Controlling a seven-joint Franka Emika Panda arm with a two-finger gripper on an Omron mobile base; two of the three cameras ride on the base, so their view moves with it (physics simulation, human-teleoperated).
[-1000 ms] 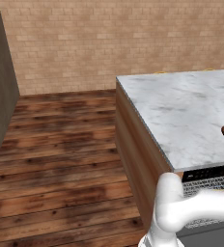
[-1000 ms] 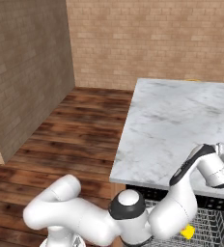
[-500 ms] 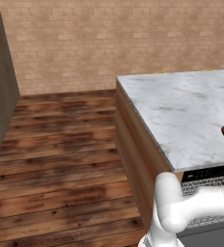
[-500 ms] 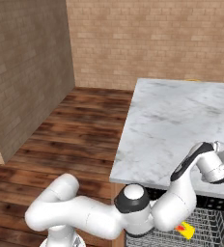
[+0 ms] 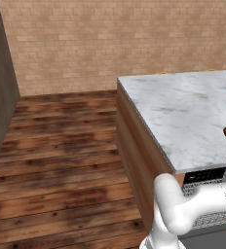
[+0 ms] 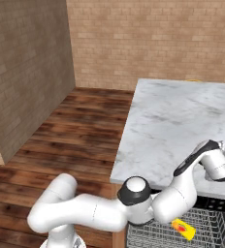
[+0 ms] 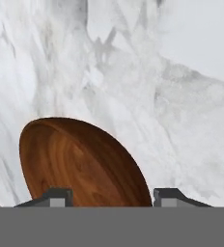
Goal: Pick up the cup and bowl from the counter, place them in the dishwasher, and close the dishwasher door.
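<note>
We see our gripper (image 7: 111,195) spread wide over the brown wooden bowl (image 7: 80,164) at 7 o'clock on the marble counter (image 7: 181,120); the yellow cup (image 6: 183,228) lies in the dishwasher rack (image 6: 206,232).

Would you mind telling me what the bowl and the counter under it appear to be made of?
The bowl looks like polished wood: reddish-brown with darker grain streaks and a soft sheen. The counter looks like smooth marble, white with grey veins; in the left base view its side panel appears to be brown wood. Since everything is rendered, these are only surface looks.
</note>
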